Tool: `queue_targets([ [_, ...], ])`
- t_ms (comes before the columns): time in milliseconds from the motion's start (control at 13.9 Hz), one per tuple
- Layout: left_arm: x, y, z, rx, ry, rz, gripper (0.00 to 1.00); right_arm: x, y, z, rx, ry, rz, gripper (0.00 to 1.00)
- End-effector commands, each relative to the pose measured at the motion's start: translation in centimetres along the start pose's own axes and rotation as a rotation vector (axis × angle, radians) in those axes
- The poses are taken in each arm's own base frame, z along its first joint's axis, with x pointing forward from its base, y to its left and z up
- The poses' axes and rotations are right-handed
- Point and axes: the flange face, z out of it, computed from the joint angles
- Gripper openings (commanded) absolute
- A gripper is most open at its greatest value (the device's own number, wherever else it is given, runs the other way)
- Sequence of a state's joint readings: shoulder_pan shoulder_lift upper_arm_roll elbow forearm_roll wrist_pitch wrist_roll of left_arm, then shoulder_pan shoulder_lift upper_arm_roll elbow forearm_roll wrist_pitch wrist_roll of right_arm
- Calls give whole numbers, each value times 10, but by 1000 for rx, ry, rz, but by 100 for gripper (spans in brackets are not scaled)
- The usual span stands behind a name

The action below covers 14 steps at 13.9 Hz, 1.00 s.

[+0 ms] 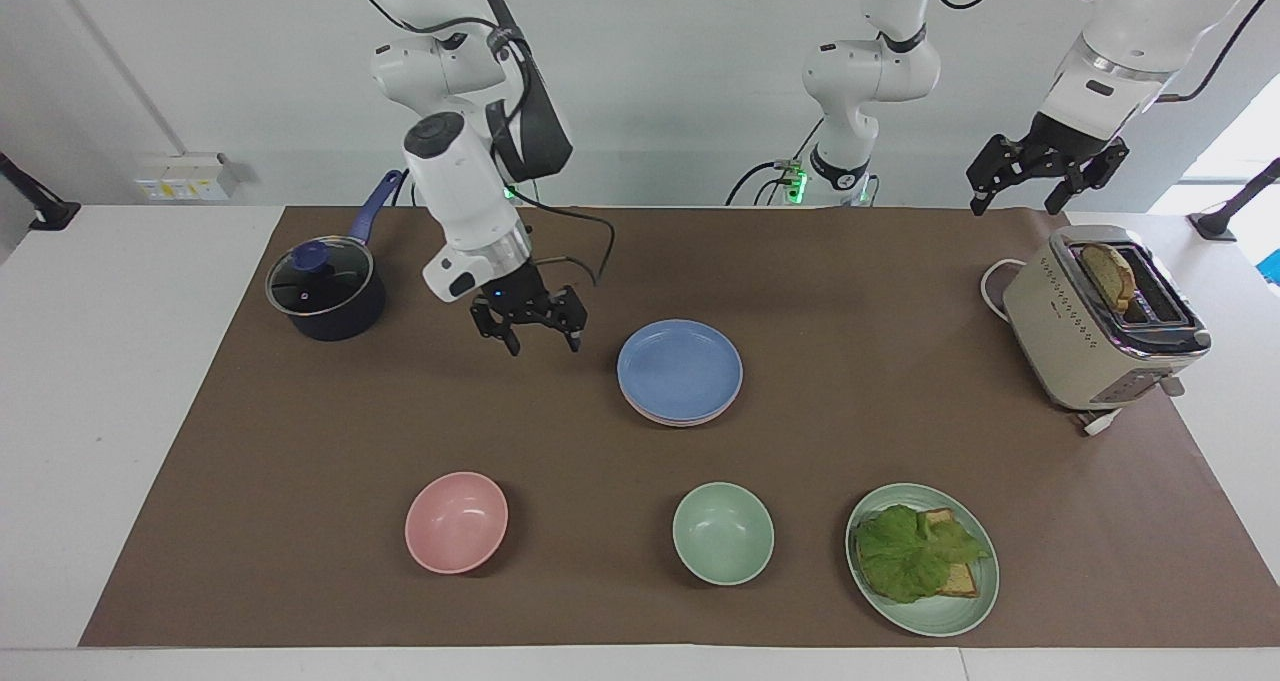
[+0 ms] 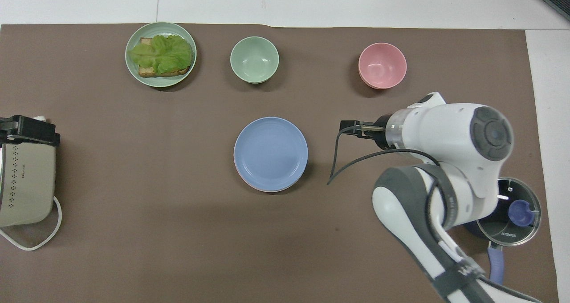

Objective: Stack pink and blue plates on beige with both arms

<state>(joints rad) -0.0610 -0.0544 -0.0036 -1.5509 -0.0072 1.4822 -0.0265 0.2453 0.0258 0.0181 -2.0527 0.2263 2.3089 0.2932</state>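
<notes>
The blue plate (image 1: 680,366) (image 2: 270,151) lies on top of a stack in the middle of the brown mat. A rim of the pink plate (image 1: 672,421) (image 2: 254,187) shows just under it. The beige plate is hidden beneath the stack. My right gripper (image 1: 545,344) hangs open and empty above the mat, between the stack and the saucepan, clear of the plates. My left gripper (image 1: 1015,199) waits open and empty, raised over the mat's edge at the left arm's end, by the toaster.
A lidded saucepan (image 1: 325,291) sits at the right arm's end. A pink bowl (image 1: 456,521), a green bowl (image 1: 722,533) and a green plate (image 1: 940,616) with lettuce and bread stand farthest from the robots. A toaster (image 1: 1100,321) holds a slice of bread.
</notes>
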Motion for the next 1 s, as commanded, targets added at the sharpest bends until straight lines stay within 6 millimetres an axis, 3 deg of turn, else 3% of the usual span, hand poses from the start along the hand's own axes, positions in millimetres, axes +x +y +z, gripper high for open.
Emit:
queue_targets([
  [0,-7,-3,-3,5,-2,-11,100,-8,28,-60,-76,-17,19,100],
  [215,-7,-2,-3,5,-2,-8,100,8,73,-137,-151,-64,62,100],
  [358,-7,-3,-3,5,-2,-9,100,23,97,-177,-169,-93,108,100],
  [573,-7,-2,-4,5,-1,-8,100,27,117,-212,-214,-107,131,100],
  [932,-7,-3,-4,5,-1,-9,100,47,107,-245,-305,-163,119,100],
])
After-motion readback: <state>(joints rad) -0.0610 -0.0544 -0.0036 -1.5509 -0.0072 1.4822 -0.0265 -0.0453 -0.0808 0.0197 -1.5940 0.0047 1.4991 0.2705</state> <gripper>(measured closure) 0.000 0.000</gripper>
